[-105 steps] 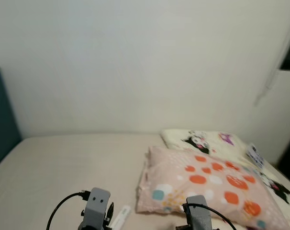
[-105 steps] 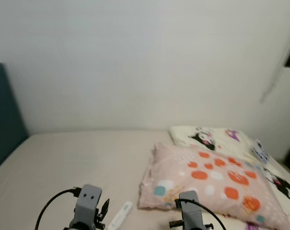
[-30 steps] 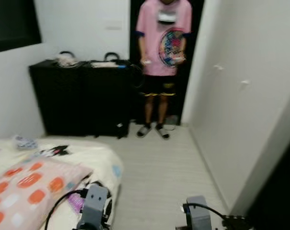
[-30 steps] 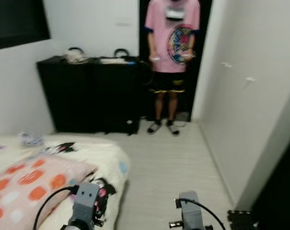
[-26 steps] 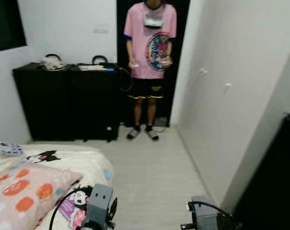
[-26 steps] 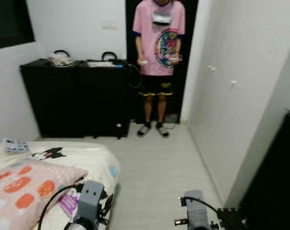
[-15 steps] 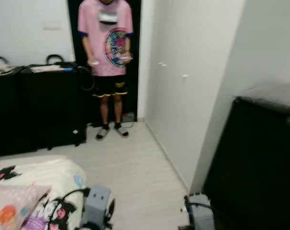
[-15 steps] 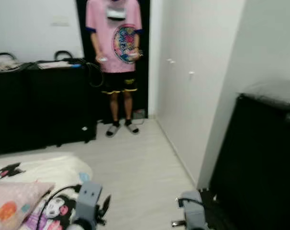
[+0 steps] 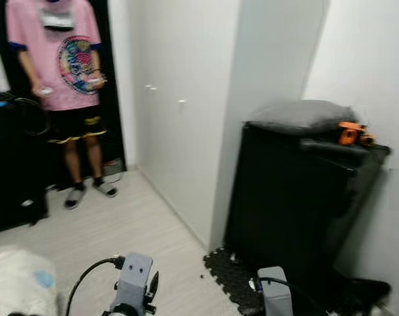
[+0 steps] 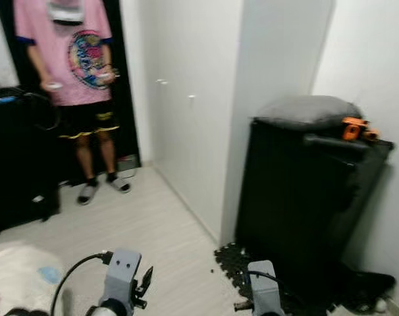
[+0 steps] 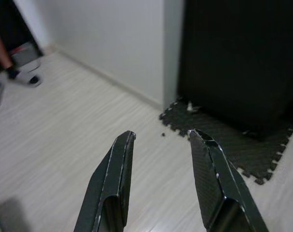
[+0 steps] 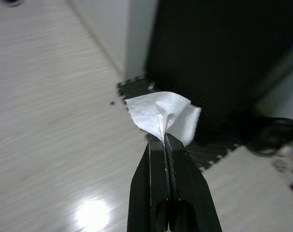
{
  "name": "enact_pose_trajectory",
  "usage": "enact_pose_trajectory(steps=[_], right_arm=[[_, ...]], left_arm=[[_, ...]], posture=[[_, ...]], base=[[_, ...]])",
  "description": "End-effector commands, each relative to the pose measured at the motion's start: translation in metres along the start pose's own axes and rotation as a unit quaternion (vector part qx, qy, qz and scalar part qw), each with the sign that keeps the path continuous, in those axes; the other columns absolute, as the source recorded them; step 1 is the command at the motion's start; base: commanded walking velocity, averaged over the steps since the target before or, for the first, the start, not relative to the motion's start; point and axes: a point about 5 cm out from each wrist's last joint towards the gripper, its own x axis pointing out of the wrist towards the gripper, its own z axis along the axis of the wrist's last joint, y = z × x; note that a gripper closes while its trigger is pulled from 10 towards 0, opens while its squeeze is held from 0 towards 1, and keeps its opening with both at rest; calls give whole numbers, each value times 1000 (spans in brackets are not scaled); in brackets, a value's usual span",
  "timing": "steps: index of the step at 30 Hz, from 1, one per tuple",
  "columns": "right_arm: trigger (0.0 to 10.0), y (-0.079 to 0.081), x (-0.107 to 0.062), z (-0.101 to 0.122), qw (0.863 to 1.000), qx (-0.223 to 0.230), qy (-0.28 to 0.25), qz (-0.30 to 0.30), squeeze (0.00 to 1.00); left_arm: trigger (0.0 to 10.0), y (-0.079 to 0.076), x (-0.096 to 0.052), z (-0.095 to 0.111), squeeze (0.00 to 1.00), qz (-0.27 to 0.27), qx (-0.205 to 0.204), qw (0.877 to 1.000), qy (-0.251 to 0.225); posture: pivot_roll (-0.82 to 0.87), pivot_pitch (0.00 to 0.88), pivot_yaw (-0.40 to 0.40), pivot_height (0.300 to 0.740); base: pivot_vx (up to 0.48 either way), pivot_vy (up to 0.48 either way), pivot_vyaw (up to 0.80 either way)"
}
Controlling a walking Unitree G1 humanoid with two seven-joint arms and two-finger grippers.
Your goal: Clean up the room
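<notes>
Right gripper (image 12: 164,137): fingers pressed together on a white tissue (image 12: 162,115), held above the floor (image 12: 50,121). Tissue: crumpled, fanning out beyond the fingertips, no clear long axis; it points towards the black cabinet (image 9: 298,197) and the dark foam mat (image 12: 137,88) at the cabinet's foot

Left gripper (image 11: 161,137): fingers moderately apart, holding nothing, over pale plank floor, aimed at the mat's jigsaw edge

Cabinet: black, standing against the wall beside a white wardrobe (image 9: 180,105); grey cushion (image 9: 298,116) on its top, orange object (image 9: 349,133) at the top's far right edge, too blurred to identify

Person (image 9: 58,72): pink printed shirt, dark shorts, sandals, standing in the doorway, well apart from both grippers

Bed corner (image 9: 18,286): white, at lower left
</notes>
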Motion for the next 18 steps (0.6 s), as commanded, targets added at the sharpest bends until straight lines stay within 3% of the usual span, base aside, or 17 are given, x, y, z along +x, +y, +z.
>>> enact_pose_trajectory(steps=[1, 18], right_arm=[[10000, 3, -2, -8, 1000, 6, 17, 1, 0], [10000, 6, -4, -12, 1000, 7, 22, 2, 0]], left_arm=[[10000, 2, -3, -8, 0, 1, 4, 1000, 19], [10000, 6, -4, -8, 0, -4, 14, 1000, 19]], posture=[[1, 88, -18, 740], [10, 81, -8, 740]], base=[[0, 0, -800], [0, 0, -800]])
